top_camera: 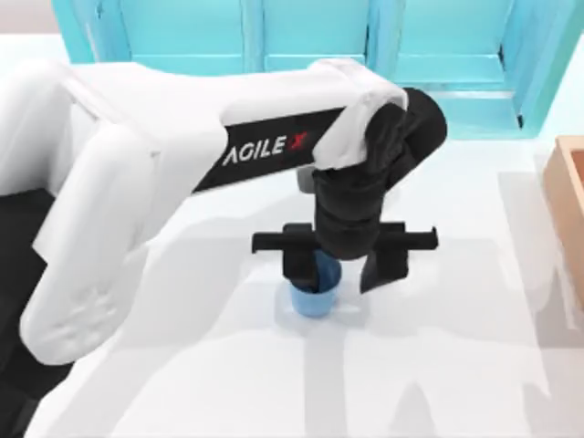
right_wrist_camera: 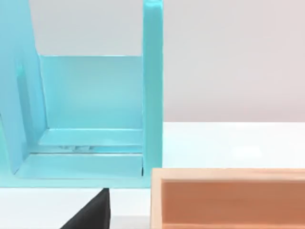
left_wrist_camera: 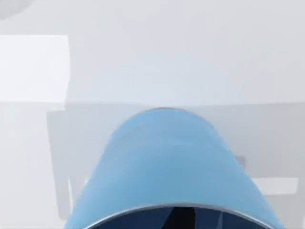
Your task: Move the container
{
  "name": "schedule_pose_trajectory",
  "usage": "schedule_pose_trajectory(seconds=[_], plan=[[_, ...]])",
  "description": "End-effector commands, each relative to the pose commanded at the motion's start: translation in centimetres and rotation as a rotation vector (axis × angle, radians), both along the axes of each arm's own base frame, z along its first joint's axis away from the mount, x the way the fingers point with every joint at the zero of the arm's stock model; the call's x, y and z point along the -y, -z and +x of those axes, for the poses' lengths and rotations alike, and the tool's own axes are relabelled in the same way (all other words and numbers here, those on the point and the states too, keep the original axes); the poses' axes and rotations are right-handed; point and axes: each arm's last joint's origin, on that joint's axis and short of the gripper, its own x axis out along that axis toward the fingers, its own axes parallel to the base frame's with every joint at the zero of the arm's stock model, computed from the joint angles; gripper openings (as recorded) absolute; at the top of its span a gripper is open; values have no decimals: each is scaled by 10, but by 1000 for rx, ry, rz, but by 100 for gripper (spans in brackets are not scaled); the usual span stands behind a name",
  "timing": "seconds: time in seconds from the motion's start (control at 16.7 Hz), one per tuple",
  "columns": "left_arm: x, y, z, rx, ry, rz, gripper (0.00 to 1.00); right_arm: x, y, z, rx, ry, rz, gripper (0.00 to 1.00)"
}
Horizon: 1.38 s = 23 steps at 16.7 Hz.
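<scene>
The container (top_camera: 315, 297) is a small blue cup standing upright on the white table near the middle. My left arm reaches across from the left, and its gripper (top_camera: 342, 266) hangs straight down over the cup, open. One black finger (top_camera: 301, 265) overlaps the cup's rim and the other finger (top_camera: 383, 269) stands clear to the cup's right. In the left wrist view the container (left_wrist_camera: 167, 167) looms very close, its rim at the picture's edge. My right arm is parked off to the right, its wrist camera facing the shelf and the box.
A big turquoise shelf unit (top_camera: 301, 36) runs along the table's back edge and is also in the right wrist view (right_wrist_camera: 90, 109). A tan wooden box (top_camera: 568, 192) sits at the right edge and fills the near part of the right wrist view (right_wrist_camera: 228, 198).
</scene>
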Motion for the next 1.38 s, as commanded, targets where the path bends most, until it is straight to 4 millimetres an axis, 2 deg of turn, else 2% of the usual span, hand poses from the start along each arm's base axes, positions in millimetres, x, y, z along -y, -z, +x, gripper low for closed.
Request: schedule_pose_trajectory(seconds=[0.24,0.9,1.08,1.38], plan=[[0,0,0,0,0,0,2,0,0,0,0,0,0,100],[-5,-3,1,1,5,-1,0,0,0,0,0,0,0,100],[-38,-16,12,3,27,-2,0,0,0,0,0,0,0,100],[-128,-40,37,7,17,-2,0,0,0,0,0,0,0,100]])
